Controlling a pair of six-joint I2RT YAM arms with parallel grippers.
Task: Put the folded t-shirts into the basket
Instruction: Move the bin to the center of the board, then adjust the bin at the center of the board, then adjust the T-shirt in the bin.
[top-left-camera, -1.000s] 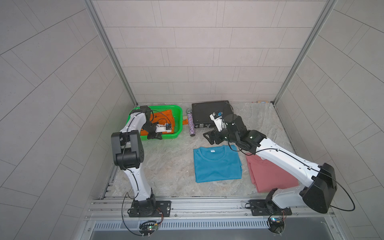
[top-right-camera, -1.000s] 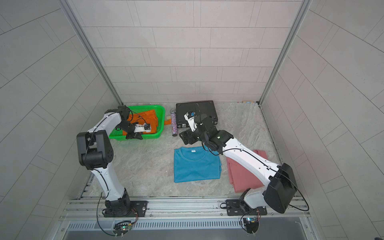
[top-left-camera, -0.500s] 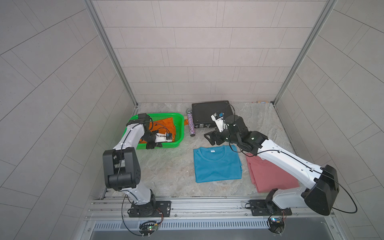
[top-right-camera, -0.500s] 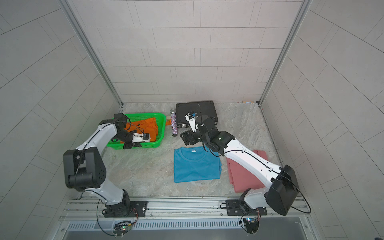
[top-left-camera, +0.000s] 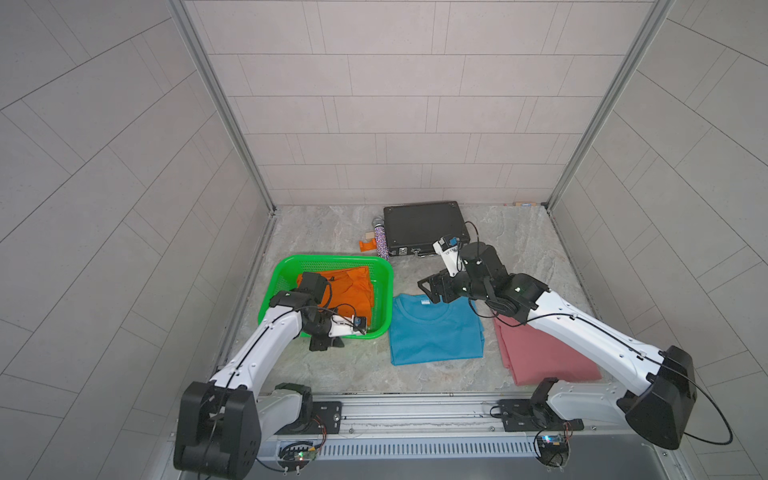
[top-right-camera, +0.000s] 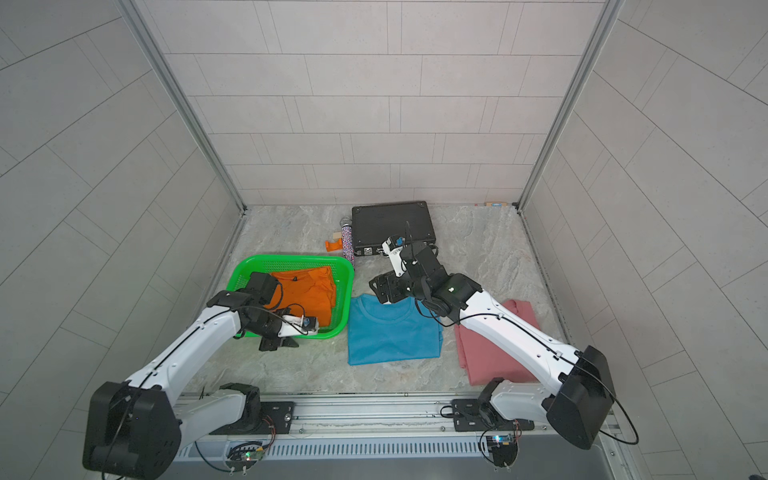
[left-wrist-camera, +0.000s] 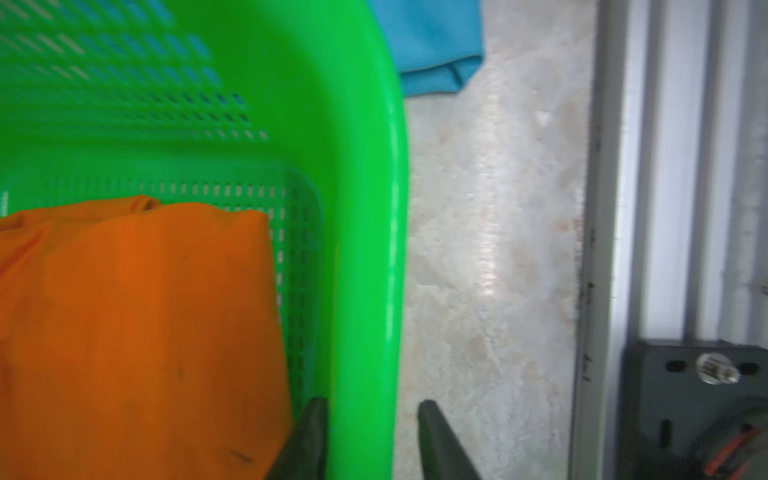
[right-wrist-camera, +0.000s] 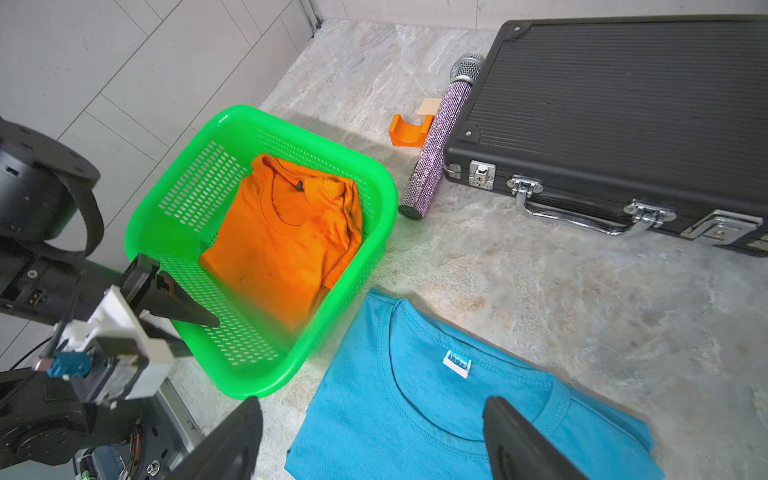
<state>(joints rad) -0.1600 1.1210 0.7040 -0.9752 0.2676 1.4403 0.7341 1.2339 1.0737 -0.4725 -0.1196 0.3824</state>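
Left wrist close-up: left gripper (left-wrist-camera: 370, 409) fingers apart, one inside the basket (left-wrist-camera: 374, 166) wall, one outside, gap showing on the outer side.
Right wrist view: right gripper (right-wrist-camera: 374, 401) fingers wide apart over the blue shirt (right-wrist-camera: 415, 424) collar, nothing in them.
Right wrist, not left: one black briefcase (right-wrist-camera: 623, 104), one sparkly microphone (right-wrist-camera: 436, 145), one small orange block (right-wrist-camera: 405, 131).
Top views only: pink shirt (top-left-camera: 544, 357), flat on the table (top-left-camera: 332, 374).
Shirts: three, orange shirt (right-wrist-camera: 286, 237) in the basket, blue just beside it, pink near blue.
Baskets: one.
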